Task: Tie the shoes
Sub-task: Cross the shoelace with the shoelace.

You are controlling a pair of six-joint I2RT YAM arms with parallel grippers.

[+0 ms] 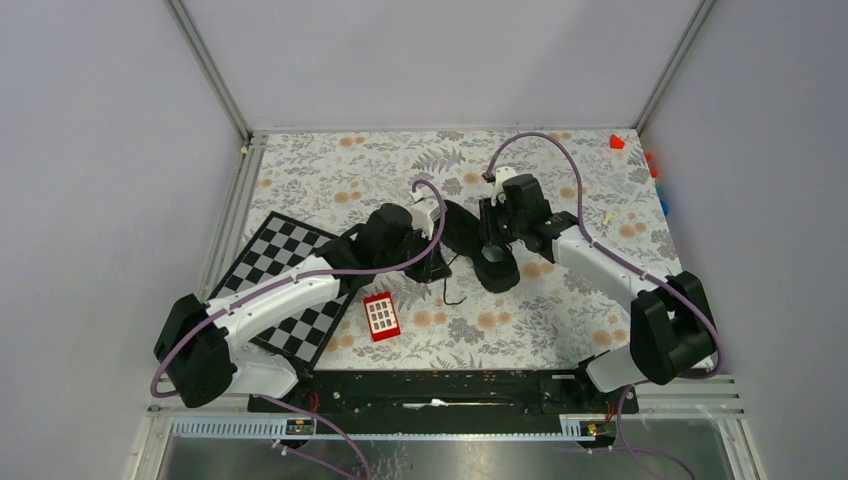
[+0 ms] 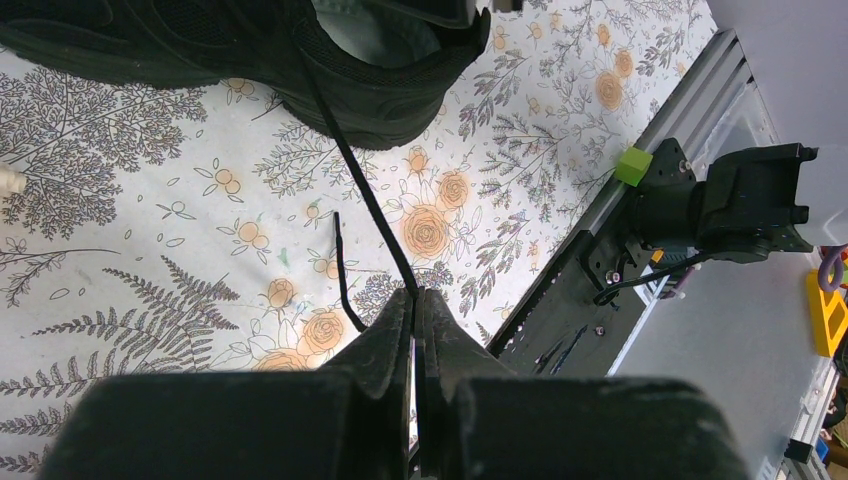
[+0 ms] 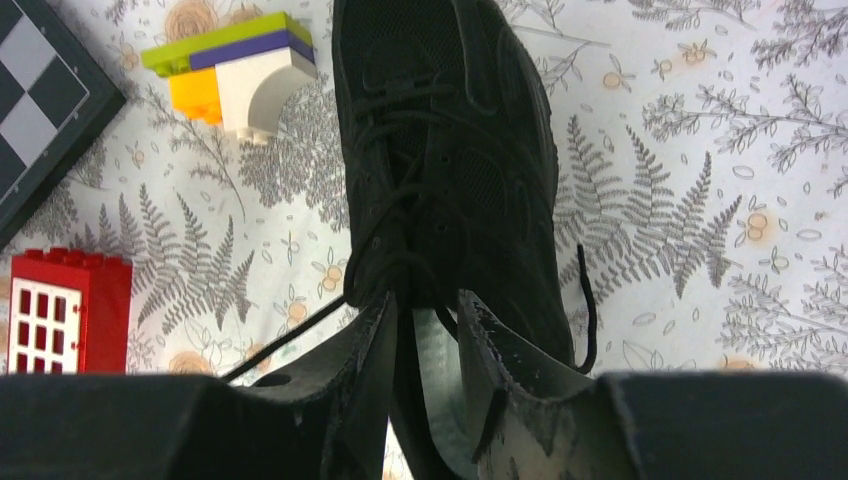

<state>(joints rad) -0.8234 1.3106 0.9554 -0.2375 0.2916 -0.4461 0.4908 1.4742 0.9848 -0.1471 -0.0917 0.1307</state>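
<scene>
The black shoe lies mid-table, toe towards the back left. My left gripper is shut on one thin black lace, which runs taut from the shoe down to its fingertips. A loose lace end lies on the cloth beside it. In the right wrist view my right gripper stands open over the shoe, its fingers either side of the tongue, with pale insole showing between them. The taut lace leads off to the left and a slack lace curls on the right. From above, the right gripper is over the shoe's heel half.
A red window block lies in front of the shoe. A chessboard sits to the left under the left arm. A block stack stands near the toe. A green cube rests on the near rail. Small coloured blocks lie at the back right.
</scene>
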